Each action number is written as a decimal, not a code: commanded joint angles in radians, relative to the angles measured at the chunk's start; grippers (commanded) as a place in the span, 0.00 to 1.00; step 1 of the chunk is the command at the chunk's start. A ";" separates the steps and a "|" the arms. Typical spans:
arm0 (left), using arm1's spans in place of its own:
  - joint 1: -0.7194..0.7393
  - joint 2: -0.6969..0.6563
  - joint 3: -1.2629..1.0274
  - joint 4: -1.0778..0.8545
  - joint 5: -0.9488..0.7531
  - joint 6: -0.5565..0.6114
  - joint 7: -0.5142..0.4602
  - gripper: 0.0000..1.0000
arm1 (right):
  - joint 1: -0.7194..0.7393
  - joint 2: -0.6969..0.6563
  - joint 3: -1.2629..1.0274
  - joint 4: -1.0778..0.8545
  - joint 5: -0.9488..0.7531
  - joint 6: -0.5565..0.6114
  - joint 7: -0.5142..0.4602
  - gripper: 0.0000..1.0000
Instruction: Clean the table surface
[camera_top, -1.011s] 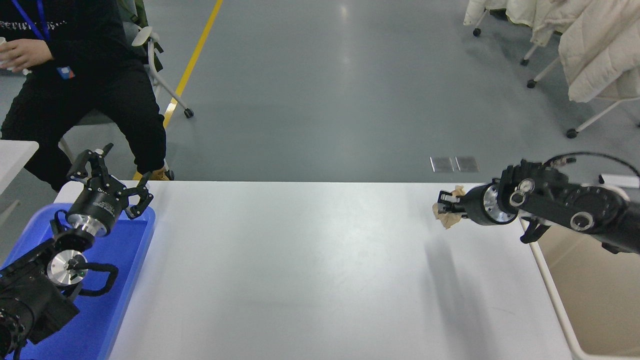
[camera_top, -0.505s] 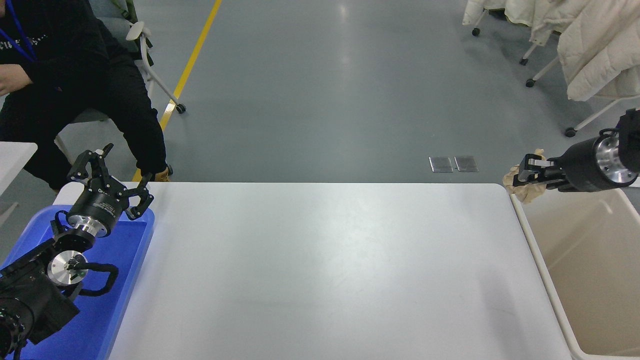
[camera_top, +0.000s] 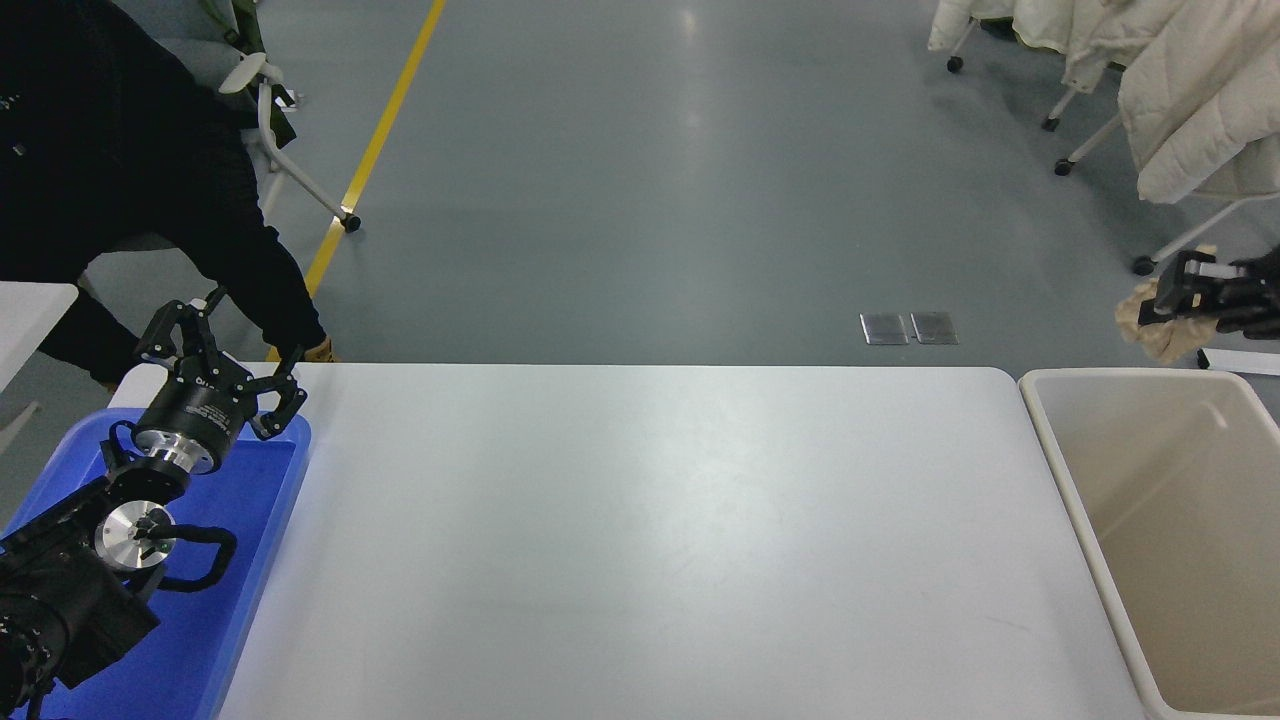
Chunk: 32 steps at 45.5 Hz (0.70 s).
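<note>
table (camera_top: 640, 540) lies bare in front; right claw (camera_top: 1170, 300) is clamped on a tan paper wad (camera_top: 1155, 325) above the bin's (camera_top: 1060, 470) far rim. looks like disposal: next, let go over the bin. left claw (camera_top: 215, 350) parked, splayed, over the tray (camera_top: 260, 560).

Your right claw (camera_top: 1165, 300) has swung off the table (camera_top: 640, 540), carrying the crumpled brown paper (camera_top: 1160, 325) from above the table's far right part out past its corner. It now hangs beyond the far rim of the beige bin (camera_top: 1060, 470), nearly out of view. The person (camera_top: 110, 170) at the far left has shifted.
</note>
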 joint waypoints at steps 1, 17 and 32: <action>0.000 0.000 0.000 0.000 0.000 0.000 0.000 1.00 | -0.098 0.015 -0.006 -0.148 0.001 -0.156 0.008 0.00; 0.000 0.000 0.000 0.000 0.000 0.000 -0.001 1.00 | -0.419 0.221 0.006 -0.324 0.004 -0.629 0.032 0.00; 0.000 0.000 0.000 0.000 0.000 0.000 0.000 1.00 | -0.641 0.609 0.006 -0.769 0.007 -0.991 0.223 0.00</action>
